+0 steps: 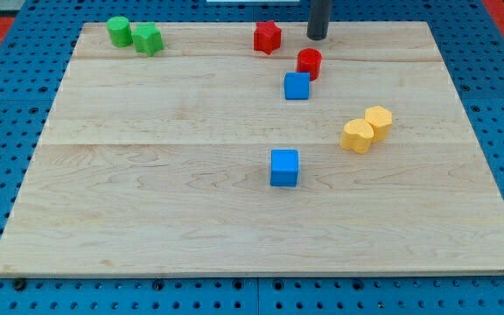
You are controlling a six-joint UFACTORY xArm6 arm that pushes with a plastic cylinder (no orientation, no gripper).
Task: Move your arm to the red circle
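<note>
The red circle (310,63) is a short red cylinder near the view's top, right of centre. My tip (318,37) is the end of the dark rod just above it, slightly to the right, with a small gap between them. A blue cube (297,86) touches the red circle at its lower left. A red star-shaped block (268,37) sits to the left of my tip.
A green cylinder (119,31) and a green block (148,39) sit at the top left of the wooden board (147,201). Two yellow blocks (357,136) (378,121) touch each other at the right. A second blue cube (284,167) lies near the centre.
</note>
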